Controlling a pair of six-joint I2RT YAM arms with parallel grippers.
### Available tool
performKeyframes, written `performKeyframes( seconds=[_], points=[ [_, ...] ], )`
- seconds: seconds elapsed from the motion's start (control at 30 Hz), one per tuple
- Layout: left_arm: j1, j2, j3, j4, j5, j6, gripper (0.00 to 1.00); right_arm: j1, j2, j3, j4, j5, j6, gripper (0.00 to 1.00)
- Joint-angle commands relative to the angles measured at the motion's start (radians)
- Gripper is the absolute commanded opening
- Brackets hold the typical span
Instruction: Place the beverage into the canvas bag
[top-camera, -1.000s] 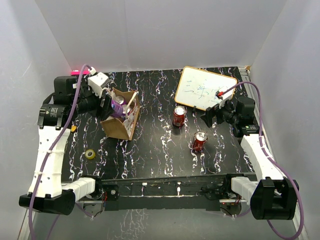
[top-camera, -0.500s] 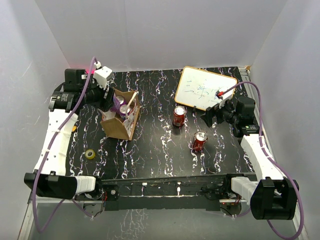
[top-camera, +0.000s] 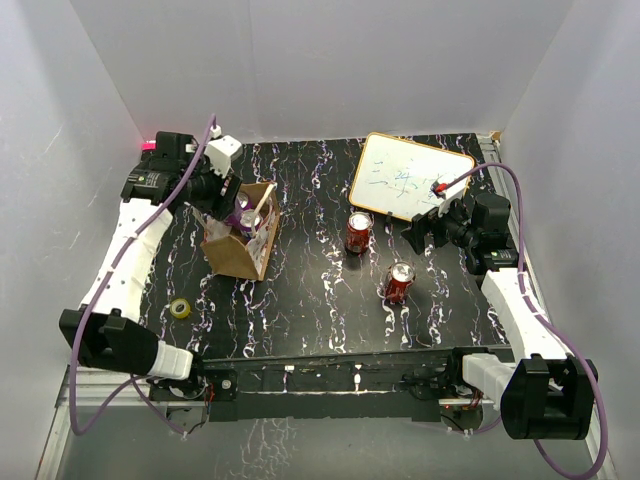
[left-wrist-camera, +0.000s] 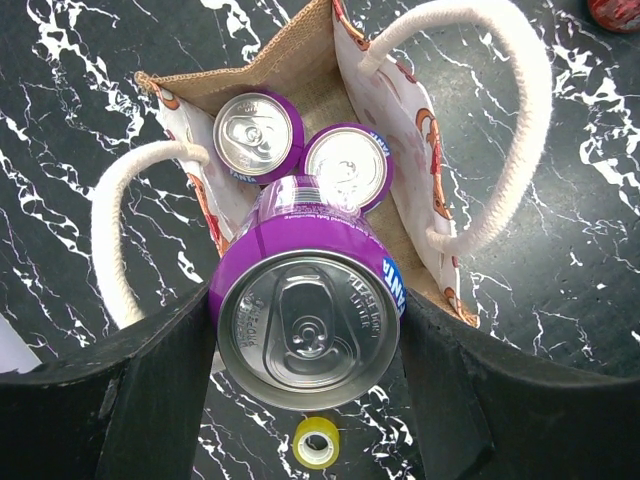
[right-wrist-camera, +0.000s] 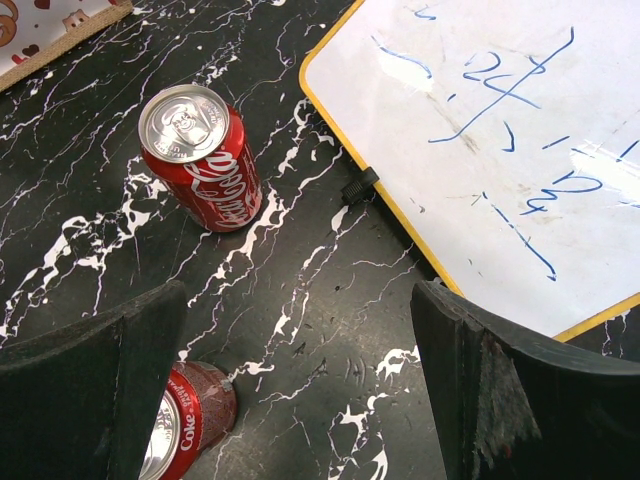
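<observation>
Purple soda can (left-wrist-camera: 308, 320) is clamped upright between the fingers of the left gripper (left-wrist-camera: 310, 345), right over the open mouth of the canvas bag (left-wrist-camera: 300, 50). Can't tell whether its base is past the rim. Two more purple cans (left-wrist-camera: 258, 135) stand inside the bag at one end, touching each other, and the pale rope handles (left-wrist-camera: 505, 130) loop out to either side. A little yellow tape roll (left-wrist-camera: 316, 442) sits on the black marbled table (left-wrist-camera: 570, 280) near the bag. Right gripper (right-wrist-camera: 300, 390) has its jaws wide apart with nothing in them, hovering over two red Coke cans (right-wrist-camera: 205, 160) beside a whiteboard (right-wrist-camera: 500, 150).
</observation>
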Motion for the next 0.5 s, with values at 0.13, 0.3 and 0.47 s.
performKeyframes(
  seconds=[0.13,0.3,0.47],
  points=[
    [-0.027,0.036,0.031,0.036,-0.083,0.009,0.00,-0.005,-0.015,-0.013,0.057,0.008,-0.010,0.98],
    [-0.031,0.049,0.019,0.016,-0.128,0.008,0.00,-0.004,-0.015,-0.013,0.057,0.009,-0.013,0.98],
    [-0.032,0.059,0.012,-0.003,-0.152,-0.002,0.00,-0.005,-0.014,-0.013,0.057,0.009,-0.015,0.98]
  ],
)
